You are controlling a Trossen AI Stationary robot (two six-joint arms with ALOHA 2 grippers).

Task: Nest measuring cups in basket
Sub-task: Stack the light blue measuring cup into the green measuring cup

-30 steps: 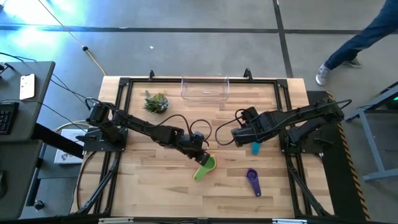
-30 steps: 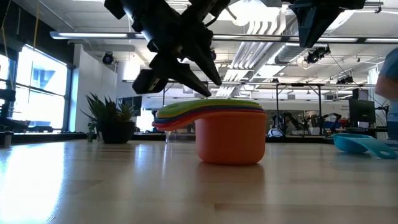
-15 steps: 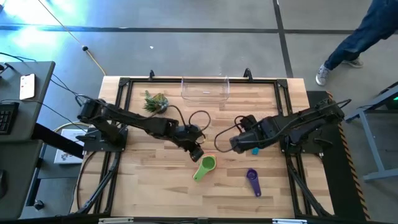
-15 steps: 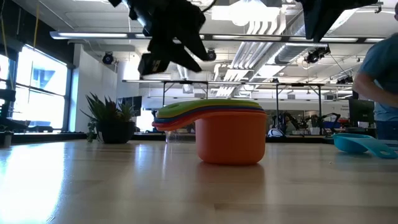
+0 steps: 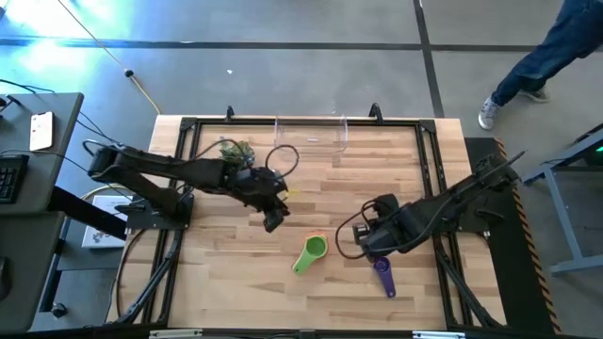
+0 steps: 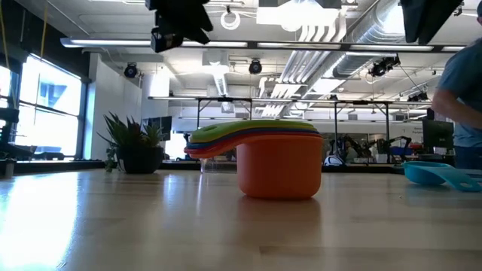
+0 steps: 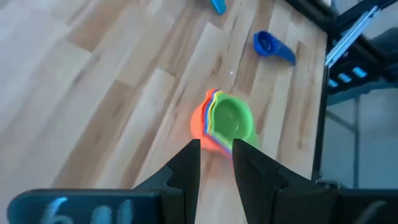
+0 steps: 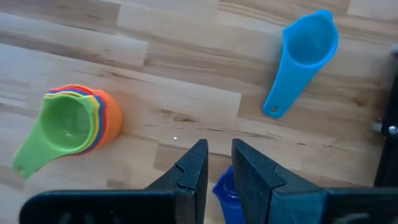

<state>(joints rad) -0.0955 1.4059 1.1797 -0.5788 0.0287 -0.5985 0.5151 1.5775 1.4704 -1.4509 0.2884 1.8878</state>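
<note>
A nested stack of measuring cups point(image 5: 311, 251), green on top and orange at the bottom, sits on the wooden table point(image 5: 236, 292) near its middle, well apart from the clear basket point(image 5: 310, 135) at the far edge. Two cups lie loose beside it: a teal cup point(image 8: 303, 55) and a blue-purple cup point(image 5: 382, 274). The right gripper point(image 5: 369, 247) hangs well above the blue-purple cup, its fingers point(image 8: 189, 172) only a narrow gap apart and holding nothing. The left gripper point(image 5: 274, 216) is up above the table between the stack and the spiky green plant point(image 5: 236, 151), fingers point(image 7: 186, 168) likewise close together and empty. The step in hand looks like collecting the loose cups, so the right gripper would need to spread, descend onto the cup's handle and carry it to the stack. The stack has yet to go into the basket. Beyond the table lies a grey floor, where a person's leg point(image 5: 546, 52) passes.
</note>
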